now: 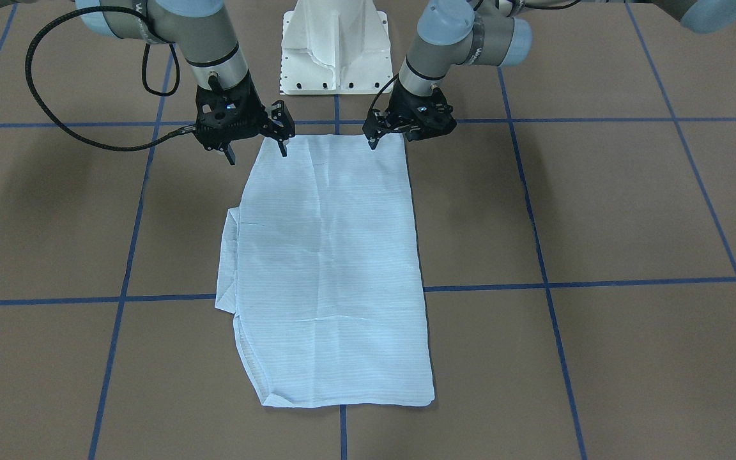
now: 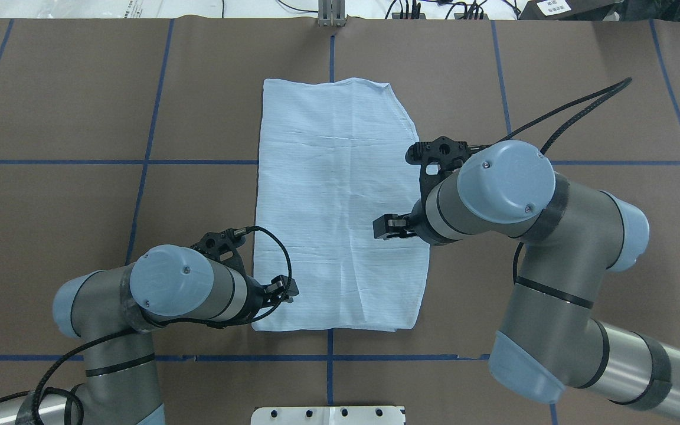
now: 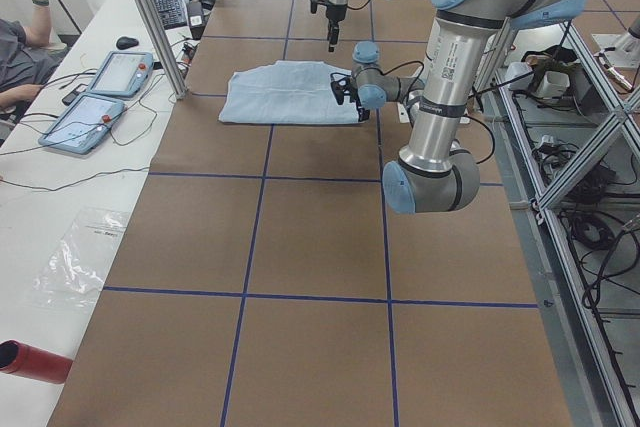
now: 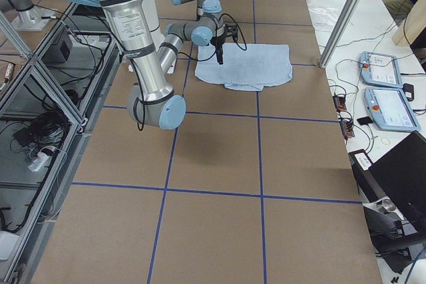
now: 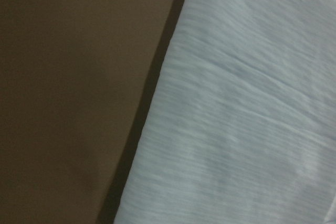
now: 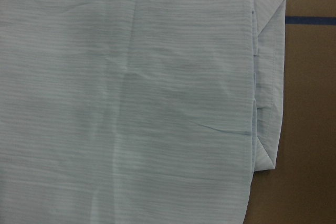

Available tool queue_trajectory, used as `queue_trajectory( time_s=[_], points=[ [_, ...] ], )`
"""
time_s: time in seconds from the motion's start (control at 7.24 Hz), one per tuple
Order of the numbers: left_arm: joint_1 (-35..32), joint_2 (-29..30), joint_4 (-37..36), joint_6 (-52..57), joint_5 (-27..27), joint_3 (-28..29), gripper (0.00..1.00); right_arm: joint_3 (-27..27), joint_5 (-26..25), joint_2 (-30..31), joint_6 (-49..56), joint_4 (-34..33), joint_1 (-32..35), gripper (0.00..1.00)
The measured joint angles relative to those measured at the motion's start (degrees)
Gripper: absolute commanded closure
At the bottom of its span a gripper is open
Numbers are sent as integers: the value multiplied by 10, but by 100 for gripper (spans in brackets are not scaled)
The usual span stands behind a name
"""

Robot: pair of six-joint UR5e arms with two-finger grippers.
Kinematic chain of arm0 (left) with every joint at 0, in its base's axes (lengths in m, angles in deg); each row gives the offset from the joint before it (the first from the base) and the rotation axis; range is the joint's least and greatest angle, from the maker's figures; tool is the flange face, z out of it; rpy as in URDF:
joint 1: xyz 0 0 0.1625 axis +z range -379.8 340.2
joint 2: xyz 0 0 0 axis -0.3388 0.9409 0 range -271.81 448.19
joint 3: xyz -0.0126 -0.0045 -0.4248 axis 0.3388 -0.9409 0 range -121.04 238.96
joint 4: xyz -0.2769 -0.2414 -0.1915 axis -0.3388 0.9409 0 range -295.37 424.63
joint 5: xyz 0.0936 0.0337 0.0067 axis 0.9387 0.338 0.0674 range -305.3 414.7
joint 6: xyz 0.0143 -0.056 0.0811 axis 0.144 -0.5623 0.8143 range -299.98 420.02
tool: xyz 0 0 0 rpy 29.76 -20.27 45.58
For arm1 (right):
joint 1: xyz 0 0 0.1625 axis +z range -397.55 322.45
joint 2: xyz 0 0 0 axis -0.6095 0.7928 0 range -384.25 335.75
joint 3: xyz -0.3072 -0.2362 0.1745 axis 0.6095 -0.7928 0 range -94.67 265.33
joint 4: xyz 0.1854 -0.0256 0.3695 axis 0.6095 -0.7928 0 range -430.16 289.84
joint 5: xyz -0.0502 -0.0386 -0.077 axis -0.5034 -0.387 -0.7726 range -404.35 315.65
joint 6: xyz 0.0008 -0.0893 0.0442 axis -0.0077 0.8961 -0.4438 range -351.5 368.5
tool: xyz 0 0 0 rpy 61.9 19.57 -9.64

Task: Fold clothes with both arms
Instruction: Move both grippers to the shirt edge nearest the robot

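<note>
The clothes, a single light blue striped shirt (image 1: 329, 268), lie flat on the brown table as a long folded rectangle (image 2: 334, 206). A tucked-in flap (image 6: 268, 77) sticks out along one long side. My left gripper (image 1: 393, 137) is low at the shirt's near corner. It is open, with one finger (image 1: 373, 143) over the cloth, and the left wrist view shows only the shirt's edge (image 5: 157, 103) up close. My right gripper (image 1: 257, 153) hangs open above the other near corner. One fingertip (image 1: 283, 151) is over the cloth and the other is off it. Neither gripper holds anything.
The white pedestal base (image 1: 336, 51) stands just behind the shirt's near edge. Blue tape lines (image 1: 342, 421) cross the brown table. Tablets (image 3: 100, 87) and cables lie on a side bench beside a seated person, with metal posts (image 4: 343, 18) at the table's edge.
</note>
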Motion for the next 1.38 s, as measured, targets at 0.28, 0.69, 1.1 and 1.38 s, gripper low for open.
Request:
queue_trajectory(
  time_s=[0.28, 0.69, 1.1, 1.38],
  points=[
    [7, -2, -8, -1, 0, 1, 17, 0, 2, 0, -6, 0, 0, 0],
    [16, -3, -10, -5, 0, 4, 43, 0, 3, 0, -8, 0, 0, 0],
    [17, -3, -10, -8, 0, 4, 85, 4, 3, 1, -8, -3, 0, 0],
    [18, -2, -17, -8, 0, -2, 100, 5, 3, 1, -10, -3, 0, 0]
  ],
)
